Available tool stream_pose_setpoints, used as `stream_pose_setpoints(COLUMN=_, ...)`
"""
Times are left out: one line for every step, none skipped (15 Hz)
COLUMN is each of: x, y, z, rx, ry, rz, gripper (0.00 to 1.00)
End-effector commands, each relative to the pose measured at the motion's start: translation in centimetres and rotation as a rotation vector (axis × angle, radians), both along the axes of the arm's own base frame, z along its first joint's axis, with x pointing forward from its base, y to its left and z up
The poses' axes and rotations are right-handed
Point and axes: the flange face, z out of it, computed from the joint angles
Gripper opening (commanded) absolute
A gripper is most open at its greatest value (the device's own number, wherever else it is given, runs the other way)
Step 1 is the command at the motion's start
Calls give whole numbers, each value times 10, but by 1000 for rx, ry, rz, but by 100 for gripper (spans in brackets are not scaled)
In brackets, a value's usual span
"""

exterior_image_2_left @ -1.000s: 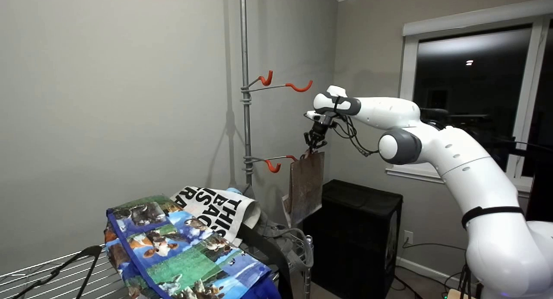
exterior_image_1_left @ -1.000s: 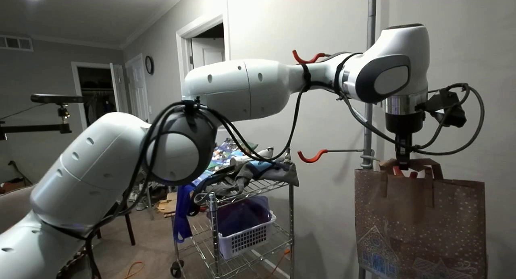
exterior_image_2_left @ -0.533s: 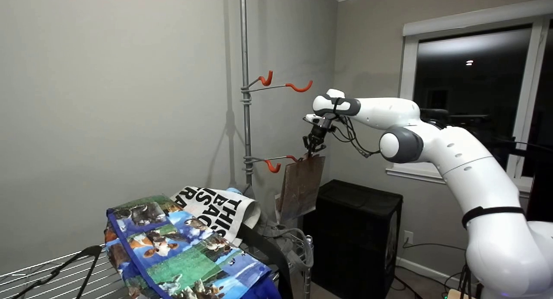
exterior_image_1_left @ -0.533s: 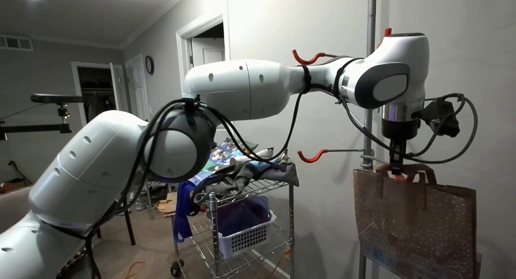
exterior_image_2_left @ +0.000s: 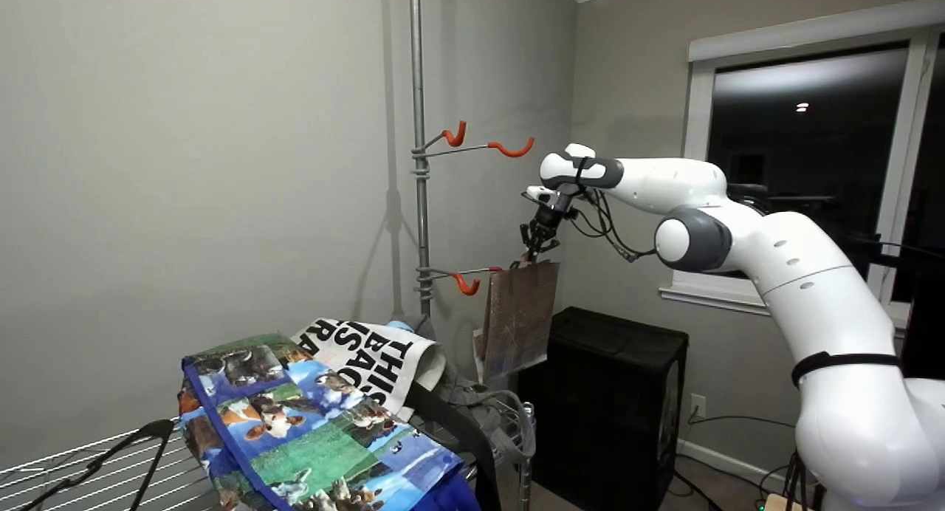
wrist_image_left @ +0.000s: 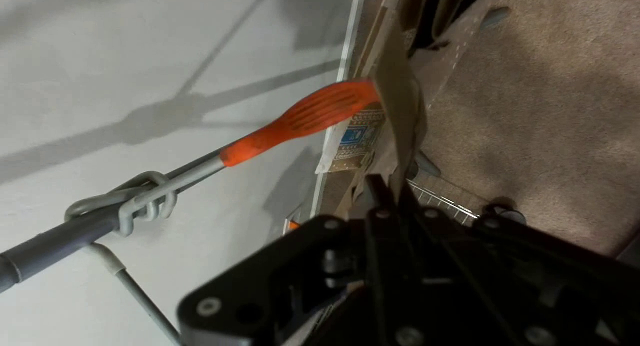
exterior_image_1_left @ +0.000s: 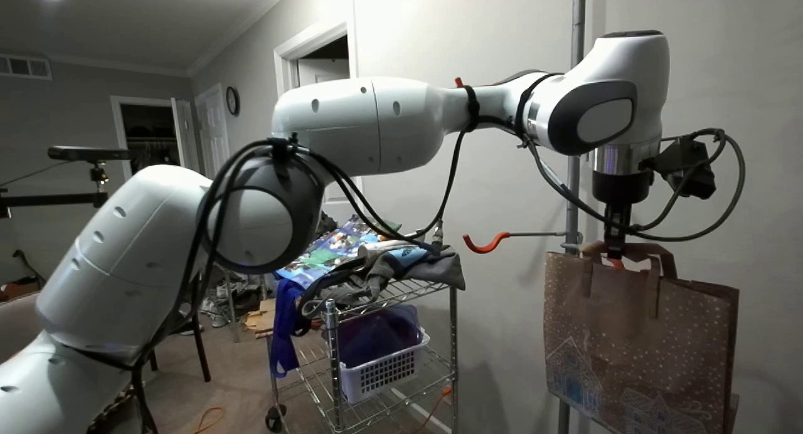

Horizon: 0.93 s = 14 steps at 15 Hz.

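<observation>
We have the fingers (wrist_image_left: 378, 190) clamped on the handle (wrist_image_left: 400, 101) of the house-printed brown paper bag (exterior_image_1_left: 633, 346), hanging at the tip of an orange hook (wrist_image_left: 325, 108); that handle (thin, by its look) could snag there and tear if we pull sideways.

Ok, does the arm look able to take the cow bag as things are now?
Probably not: the gripper is shut on the handle of the paper bag, so it would need to let go first, though the cow bag lies mostly uncovered.
</observation>
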Motion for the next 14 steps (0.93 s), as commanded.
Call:
stream_pose_setpoints(x=-13, y=3, z=18, rx=61, ry=-36, rz=43, gripper=4)
stream_pose_setpoints(x=-15, y=7, z=18, rx=84, ry=-25, rz=61, gripper=4)
stream_pose_setpoints(x=-16, y=11, z=17, rx=101, ry=-8, rz=77, gripper=4)
stream_pose_setpoints(x=-17, y=13, z=16, rx=109, ry=5, rz=89, gripper=4)
stream_pose_setpoints(x=-18, y=15, z=14, rx=112, ry=20, rz=98, gripper=5)
stream_pose_setpoints(x=-19, y=16, z=14, rx=112, ry=31, rz=101, gripper=4)
stream_pose_setpoints(x=-20, y=15, z=12, rx=115, ry=43, rz=104, gripper=4)
stream_pose_setpoints(x=-22, y=16, z=11, rx=127, ry=60, rz=107, gripper=4)
stream_pose_setpoints(x=-25, y=15, z=9, rx=140, ry=84, rz=114, gripper=4)
stream_pose_setpoints(x=-28, y=15, z=7, rx=147, ry=111, rz=120, gripper=4)
stream_pose_setpoints(x=-30, y=14, z=4, rx=149, ry=134, rz=124, gripper=5)
stream_pose_setpoints(x=-32, y=12, z=2, rx=146, ry=153, rz=123, gripper=4)
stream_pose_setpoints(x=-35, y=10, z=2, rx=146, ry=166, rz=121, gripper=4)
stream_pose_setpoints(x=-36, y=7, z=2, rx=144, ry=172, rz=113, gripper=4)
